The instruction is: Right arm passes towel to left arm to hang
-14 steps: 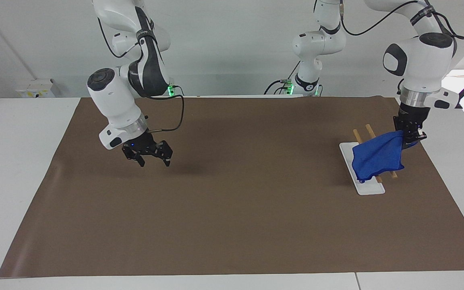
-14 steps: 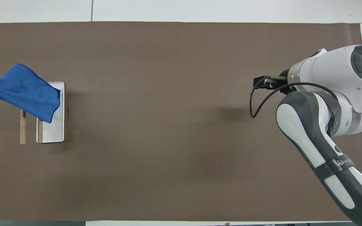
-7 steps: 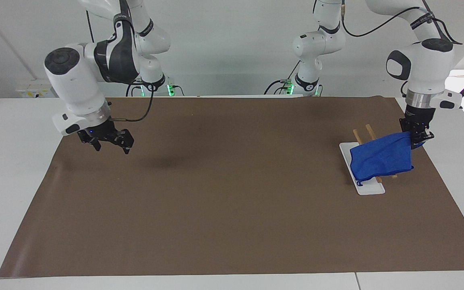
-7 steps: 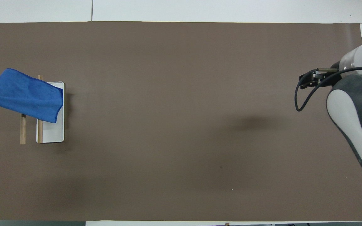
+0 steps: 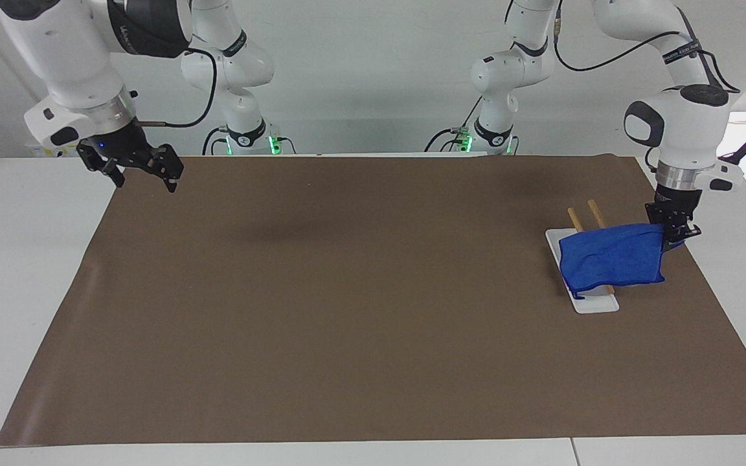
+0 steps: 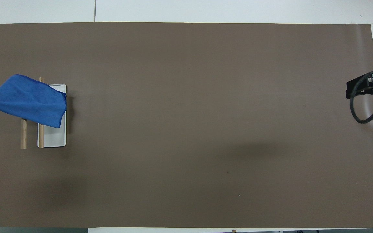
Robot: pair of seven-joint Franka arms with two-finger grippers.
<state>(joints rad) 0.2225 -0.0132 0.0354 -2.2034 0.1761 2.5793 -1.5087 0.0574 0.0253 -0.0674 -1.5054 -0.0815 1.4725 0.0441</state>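
Towel is being draped across wooden rack, toward the left arm's end of the table | left gripper clenched on towel corner to steer the hang | right gripper spread empty, being held aside over mat corner.

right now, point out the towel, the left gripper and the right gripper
towel (image 5: 609, 259), facing view, middle of the blue cloth
left gripper (image 5: 673, 233), facing view, between its fingertips
right gripper (image 5: 143, 176), facing view, between its fingertips
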